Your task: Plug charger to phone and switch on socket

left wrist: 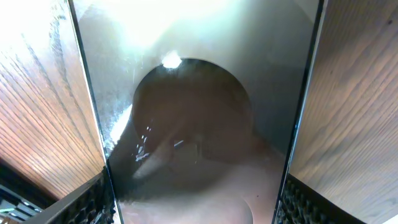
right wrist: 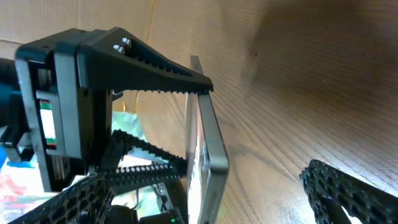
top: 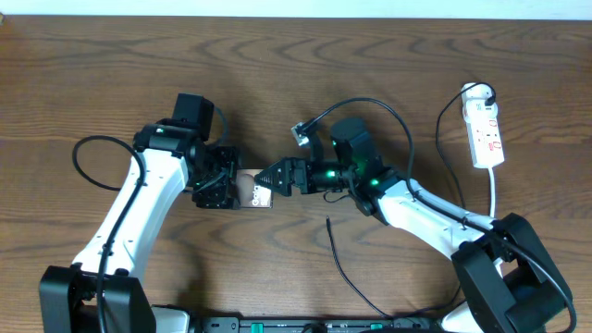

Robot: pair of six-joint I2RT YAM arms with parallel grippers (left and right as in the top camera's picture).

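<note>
Phone point(top: 252, 191) between left end effector point(top: 228, 190) fingers

The desk point(top: 92, 74) under me is brown wood with a strong grain and a low sheen. The phone point(left wrist: 199, 124) has a glossy face that throws back glare and shows smears, and its edge looks like smooth grey metal. My left fingers point(right wrist: 155, 68) are matt black plastic with saw-toothed ridges. My right fingers point(right wrist: 348, 190) are the same, with knobbly pads. The socket point(top: 485, 134) is smooth white plastic, and the charger point(top: 339, 262) is a matt black cable.
</note>
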